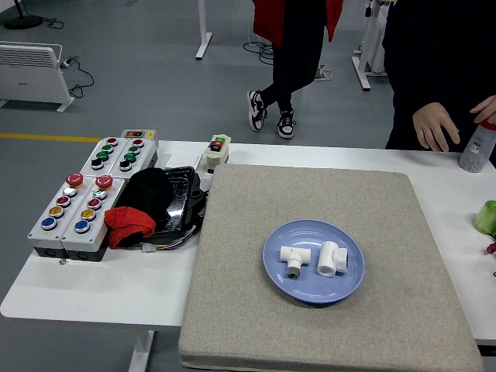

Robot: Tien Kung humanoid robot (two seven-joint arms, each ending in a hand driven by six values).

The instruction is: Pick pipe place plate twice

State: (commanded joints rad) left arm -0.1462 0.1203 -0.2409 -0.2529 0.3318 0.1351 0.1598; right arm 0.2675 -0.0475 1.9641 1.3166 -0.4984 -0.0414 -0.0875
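Pipes: two white pipe fittings, the left fitting point(293, 259) and the right fitting point(332, 258), lie side by side, apart, inside the blue plate point(313, 289).
Plate: sits on the grey mat point(256, 217), near its middle, flat and within easy reach from either side.
Task read: both pieces on the plate suggests the two placements are done; a judgement only.
Robot hand: neither robot hand shows anywhere in view, so whether they are open or closed can't be told.
Person: stands at the far right of the tabletop point(93, 287); one hand point(431, 125) hangs loose over the edge, the other hand point(487, 108) rests on top of a small bottle point(474, 149).
Left clutter: button boxes point(74, 208) and a black-and-red cloth point(136, 209) parked off the mat, clear of the work area.
Cut off: green object point(486, 217) at the right edge, identity unclear; person's upper body out of frame.
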